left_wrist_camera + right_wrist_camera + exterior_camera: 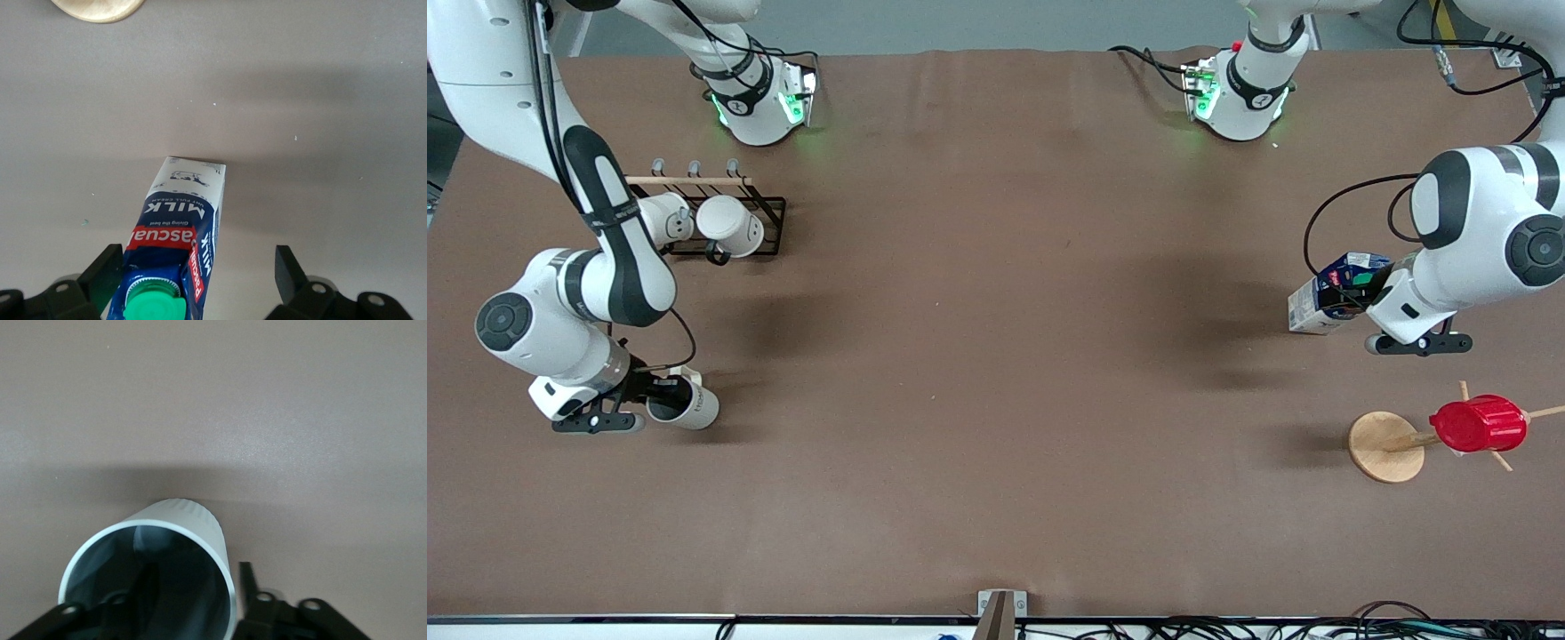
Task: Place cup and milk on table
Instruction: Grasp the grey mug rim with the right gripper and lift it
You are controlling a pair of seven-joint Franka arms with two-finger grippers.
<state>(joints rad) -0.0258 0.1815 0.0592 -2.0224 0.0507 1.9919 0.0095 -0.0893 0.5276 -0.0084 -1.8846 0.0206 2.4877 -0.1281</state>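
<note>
Two grippers are working at once, one at each end of the table [996, 462]. Your right gripper [660, 397] is closing on the wall of the cup [685, 404], one finger inside the rim and one outside, as the right wrist view shows; the cup [155, 577] is low over the brown surface at the right arm's end, nearer the front camera than the black rack [738, 222] with its two white mugs [711, 227]. Whether its base is touching the table, you cannot quite tell from here. Your left gripper [1374, 298] is around the milk [1334, 293] at the left arm's end, but its fingers [290, 270] are standing apart: one pad lies against the carton [180, 233], the other is clear of it. The carton's base looks to be on the table, slightly tilted. So, by my reading, you are taking hold of the cup. Next, the left arm needs a straight lift away without dragging the carton over; the right needs its fingers firmly closed on the cup before it lifts. Nearer the front camera than the milk, a wooden stand [1387, 446] is carrying a red ribbed cup [1479, 424], well apart from the carton. Elsewhere the tabletop is plain matte brown, with cables running along its edges.
</note>
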